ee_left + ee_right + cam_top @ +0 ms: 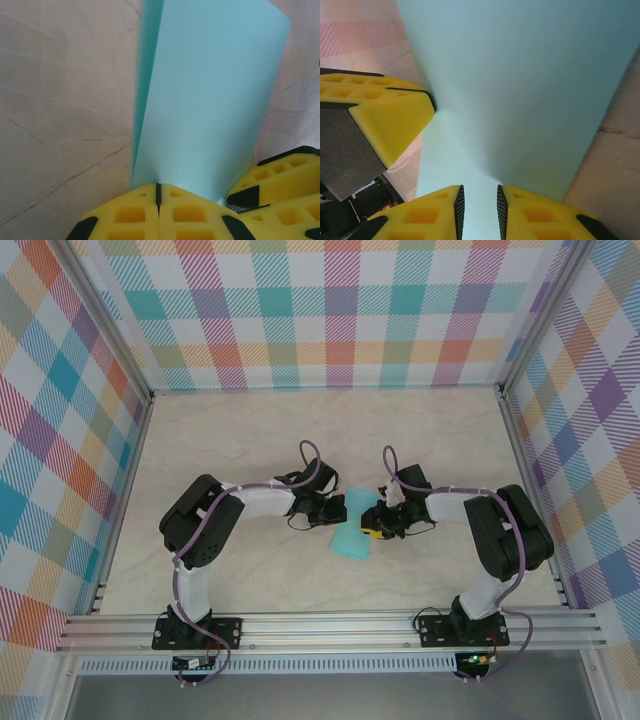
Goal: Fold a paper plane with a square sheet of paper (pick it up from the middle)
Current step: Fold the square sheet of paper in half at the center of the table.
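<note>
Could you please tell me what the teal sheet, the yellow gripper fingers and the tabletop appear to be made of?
Teal sheet: thin matte paper, judging by its soft curl and folded edge.
Left gripper's fingers: likely moulded or printed yellow plastic, with hollow cells in a dull surface.
Tabletop: pale marble-look surface with thin veins, probably laminate.

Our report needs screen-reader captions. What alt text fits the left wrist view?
The left gripper, its yellow jaws shut, pinches the near edge of a bent teal paper that stretches up the frame over a pale table. The right gripper sits at lower right, beside the paper.
</note>
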